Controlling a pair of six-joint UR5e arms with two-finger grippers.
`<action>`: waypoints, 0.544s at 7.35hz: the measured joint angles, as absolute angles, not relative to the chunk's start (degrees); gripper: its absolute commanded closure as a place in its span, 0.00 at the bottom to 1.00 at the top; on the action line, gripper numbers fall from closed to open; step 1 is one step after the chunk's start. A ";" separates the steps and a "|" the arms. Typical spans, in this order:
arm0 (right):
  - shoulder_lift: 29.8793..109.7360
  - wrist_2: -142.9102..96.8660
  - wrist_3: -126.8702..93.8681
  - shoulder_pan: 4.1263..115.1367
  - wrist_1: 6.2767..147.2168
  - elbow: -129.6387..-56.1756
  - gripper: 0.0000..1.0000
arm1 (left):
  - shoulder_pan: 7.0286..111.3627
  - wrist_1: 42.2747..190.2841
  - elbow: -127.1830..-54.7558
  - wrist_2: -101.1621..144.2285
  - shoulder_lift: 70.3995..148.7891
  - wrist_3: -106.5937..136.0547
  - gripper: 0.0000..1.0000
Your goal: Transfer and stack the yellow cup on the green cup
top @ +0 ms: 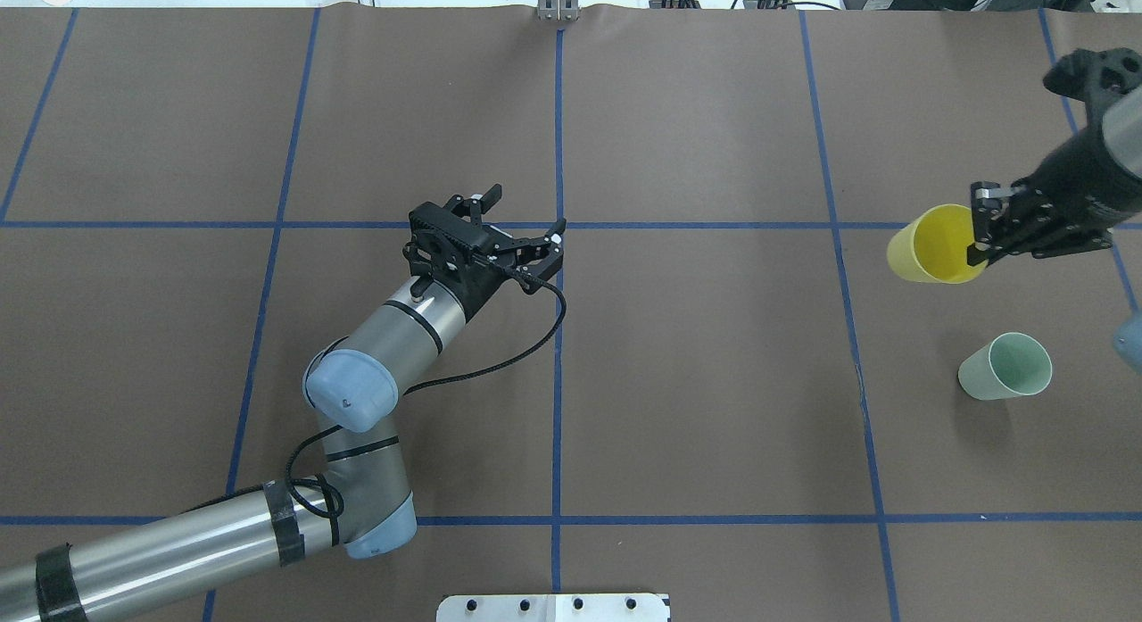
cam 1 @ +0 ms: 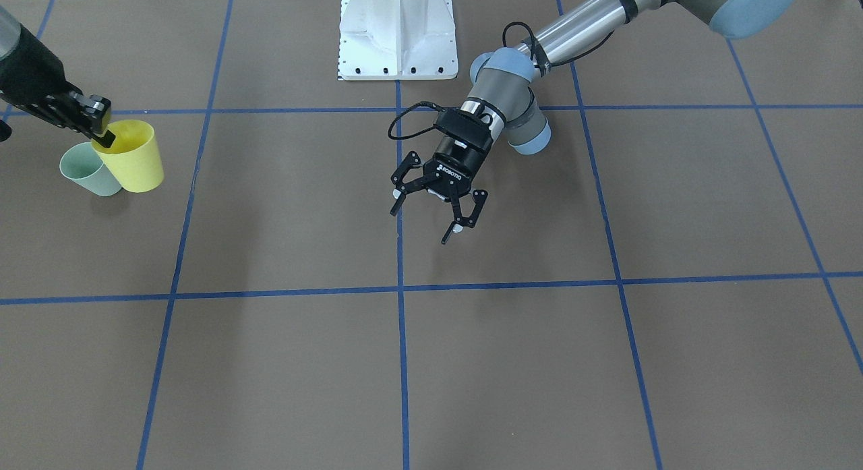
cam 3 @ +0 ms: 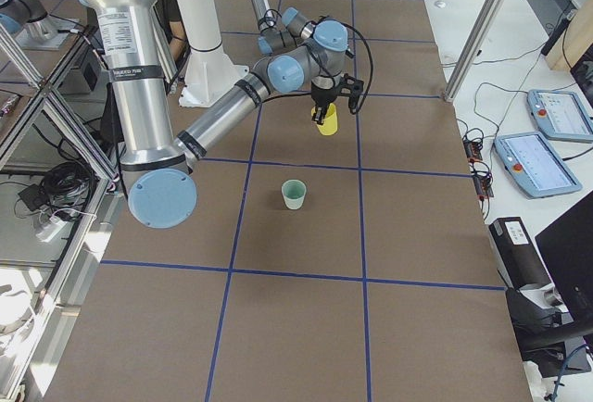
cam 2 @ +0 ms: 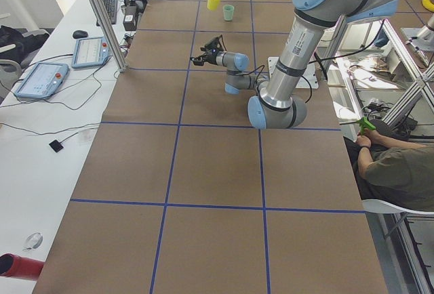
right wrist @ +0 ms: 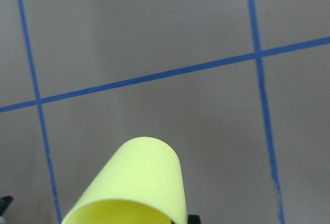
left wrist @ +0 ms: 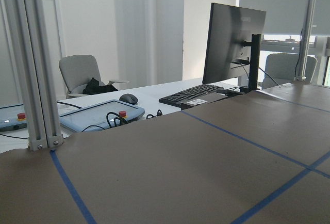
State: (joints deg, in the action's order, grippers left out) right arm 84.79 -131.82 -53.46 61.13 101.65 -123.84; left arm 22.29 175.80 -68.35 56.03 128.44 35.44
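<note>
The yellow cup (top: 928,244) hangs tilted above the table, gripped at its rim by my right gripper (top: 980,244), one finger inside and one outside. It also shows in the front view (cam 1: 133,158), the right side view (cam 3: 326,121) and the right wrist view (right wrist: 135,182). The green cup (top: 1005,366) stands upright on the table, nearer the robot than the yellow cup and apart from it (cam 3: 294,194). My left gripper (top: 526,213) is open and empty above the middle of the table (cam 1: 435,215).
The white robot base plate (cam 1: 396,32) sits at the table's near middle edge. Control tablets (cam 2: 41,79) and a keyboard lie on a desk beyond the far edge. A seated person (cam 2: 400,172) is beside the table. Frame posts (cam 3: 477,27) stand at the edges.
</note>
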 measured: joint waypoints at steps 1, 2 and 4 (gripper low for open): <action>89.35 -131.87 -47.97 63.48 101.76 -124.36 1.00 | 23.35 175.68 -67.23 55.96 128.42 39.21 0.01; 92.88 -132.14 -43.16 65.63 101.82 -124.35 1.00 | 23.87 175.63 -66.67 55.96 128.43 41.81 0.01; 95.80 -132.68 -39.25 66.79 101.45 -121.92 1.00 | 23.93 175.63 -66.37 56.04 128.46 47.25 0.01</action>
